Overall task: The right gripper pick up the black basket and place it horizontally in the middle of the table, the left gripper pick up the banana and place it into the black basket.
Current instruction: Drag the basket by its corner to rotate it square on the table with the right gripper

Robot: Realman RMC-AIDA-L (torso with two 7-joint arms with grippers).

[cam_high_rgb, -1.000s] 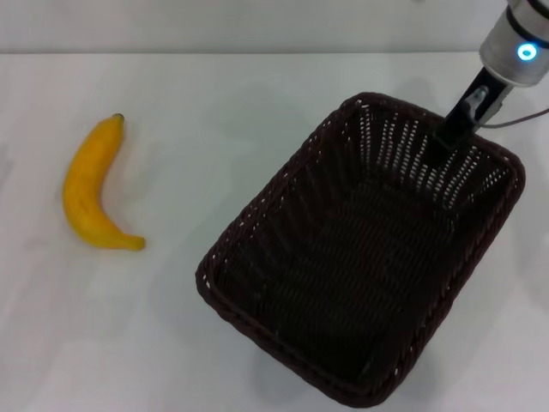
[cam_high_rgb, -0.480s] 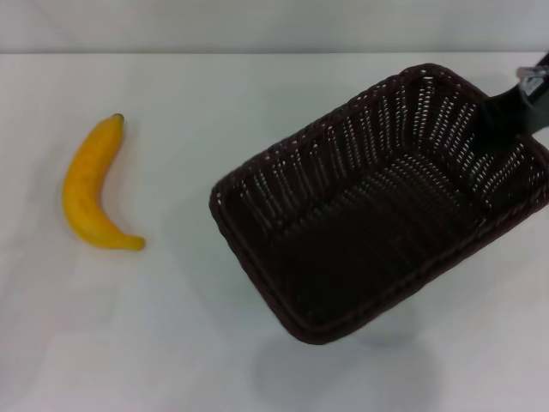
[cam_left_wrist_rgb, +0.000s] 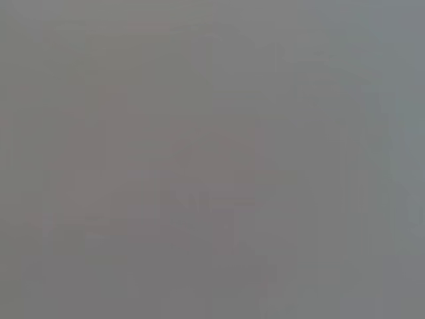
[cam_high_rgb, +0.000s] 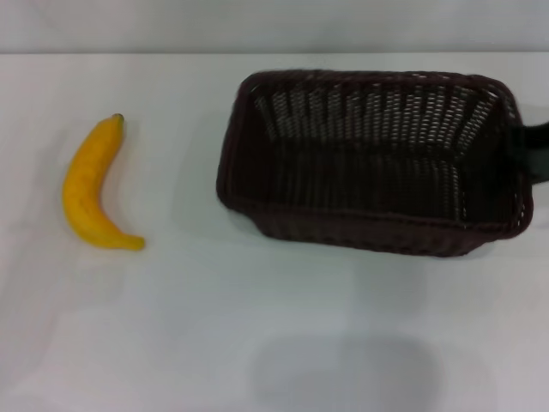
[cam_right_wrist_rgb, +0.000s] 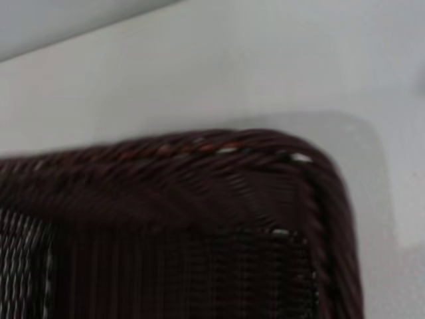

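Note:
The black basket lies lengthwise across the right half of the head view, on the white table; a shadow lies on the table nearer to me. My right gripper shows only as a dark shape at the basket's right end and is shut on its rim. The right wrist view shows a corner of the braided basket rim close up. The yellow banana lies on the table at the left, well apart from the basket. My left gripper is out of view; the left wrist view is plain grey.
The table's far edge meets a pale wall at the back. White table surface lies between the banana and the basket, and at the front.
The basket has been turned from a diagonal lie to lengthwise across the view, moving back. The right gripper has shifted toward the right edge. The banana has not moved.

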